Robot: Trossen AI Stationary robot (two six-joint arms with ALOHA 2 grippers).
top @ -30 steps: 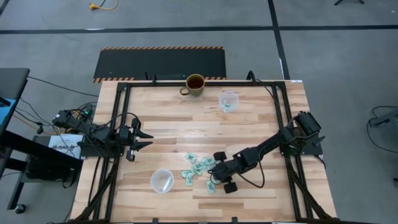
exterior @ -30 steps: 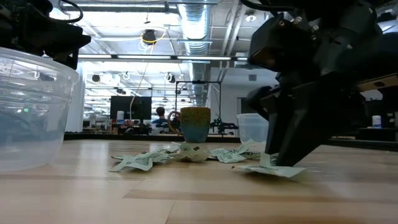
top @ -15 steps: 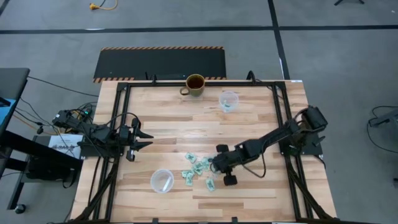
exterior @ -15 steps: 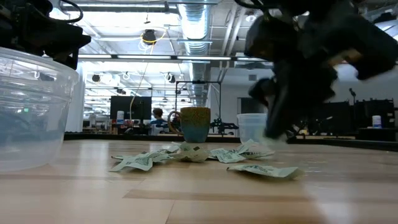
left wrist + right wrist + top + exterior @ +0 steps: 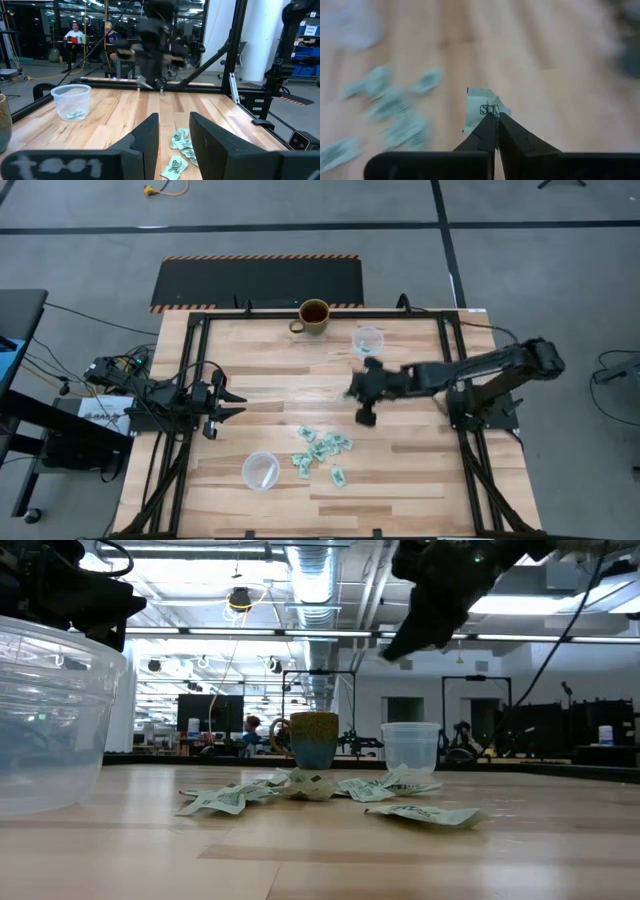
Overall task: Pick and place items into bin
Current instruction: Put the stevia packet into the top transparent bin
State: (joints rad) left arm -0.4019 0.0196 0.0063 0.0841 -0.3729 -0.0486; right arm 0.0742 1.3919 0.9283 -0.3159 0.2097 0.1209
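One packet (image 5: 481, 111) is pinched between the closed fingers of the right claw (image 5: 496, 120). It is a small, pale mint-green, crinkled wrapper with dark printed lettering, and it sticks out past the fingertips. The right claw (image 5: 366, 392) is raised above the counter (image 5: 270, 370), between the pile of packets (image 5: 322, 450) and the clear cup (image 5: 368, 341).

The remaining packets lie flat on the counter in a loose cluster, some touching, some just apart, beside the clear tub (image 5: 261, 470). All show the same mint-green crinkled wrap with dark print.

The clear cup holds a few pieces at its bottom. A mug (image 5: 313, 316) stands near it by the counter's far edge.

The left claw (image 5: 228, 403) rests at the left side of the counter, fingers spread and empty.
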